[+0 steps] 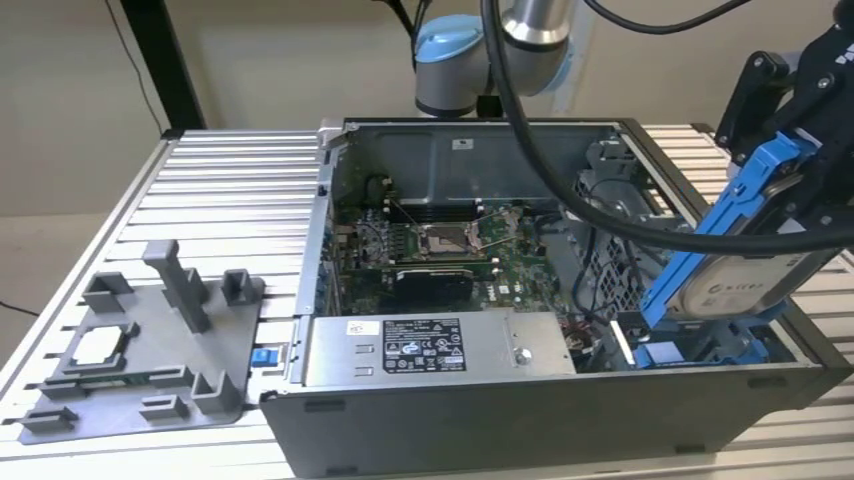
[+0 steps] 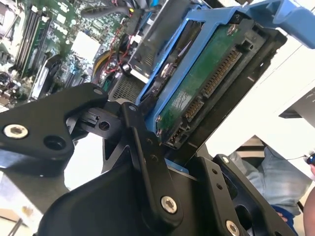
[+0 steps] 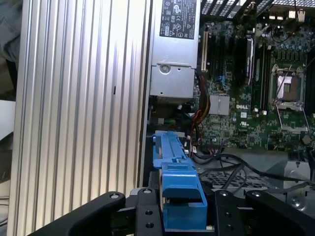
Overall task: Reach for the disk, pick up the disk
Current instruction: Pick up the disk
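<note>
We see the tool (image 1: pixel 781 190) clenched on the disk (image 1: pixel 731 262), which hangs tilted in the air above the open case (image 1: pixel 534 300), at about 3 o'clock in the exterior view. The disk's blue frame runs up along its edge to the black fingers (image 1: pixel 763 90), and its lower end sits just over the blue bay (image 1: pixel 701 350) in the case's corner at about 4 o'clock, though we cannot tell whether it touches there.

In the second wrist view the disk (image 2: pixel 206 93) shows its green circuit side and connector row, with the blue frame wrapped around it and black fingers (image 2: pixel 147 152) pressed against its sides. In the first wrist view the frame's blue end (image 3: pixel 183 196) sits gripped between the black fingers (image 3: pixel 147 211), with the motherboard (image 3: pixel 256 88) and the power supply (image 3: pixel 172 49) beyond.

Inside the case in the exterior view, the motherboard (image 1: pixel 427 250) lies at the centre and the power supply (image 1: pixel 427 350) runs along the near wall. The case rests on a ribbed metal tabletop (image 1: pixel 227 190). At about 8 o'clock a grey fixture (image 1: pixel 147 340) holds a small chip (image 1: pixel 100 345). A thick black cable (image 1: pixel 561 190) loops from the arm (image 1: pixel 494 50) across the case toward the tool.
</note>
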Available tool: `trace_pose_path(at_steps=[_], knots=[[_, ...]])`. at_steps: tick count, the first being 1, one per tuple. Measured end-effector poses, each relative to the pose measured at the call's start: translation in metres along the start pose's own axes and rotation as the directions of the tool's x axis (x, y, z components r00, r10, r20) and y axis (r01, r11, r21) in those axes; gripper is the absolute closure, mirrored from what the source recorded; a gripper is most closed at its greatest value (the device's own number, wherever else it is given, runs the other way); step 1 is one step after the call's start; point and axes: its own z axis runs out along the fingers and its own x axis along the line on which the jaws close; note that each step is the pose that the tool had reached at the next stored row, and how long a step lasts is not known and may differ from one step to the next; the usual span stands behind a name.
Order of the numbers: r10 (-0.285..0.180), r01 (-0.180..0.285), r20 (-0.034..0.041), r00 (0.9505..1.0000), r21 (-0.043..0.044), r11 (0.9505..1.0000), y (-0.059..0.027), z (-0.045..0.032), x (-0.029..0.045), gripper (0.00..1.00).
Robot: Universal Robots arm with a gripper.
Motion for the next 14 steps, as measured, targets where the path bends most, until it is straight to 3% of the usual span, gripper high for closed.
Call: trace_pose_path(at_steps=[5, 14], knots=[[0.0, 0.0, -0.0001, 1.0, 0.0045, 1.0, -0.0005, 0.0029, -0.0051, 1.0], [0.001, -0.001, -0.0001, 1.0, 0.0055, 1.0, -0.0005, 0.0041, -0.0051, 1.0]])
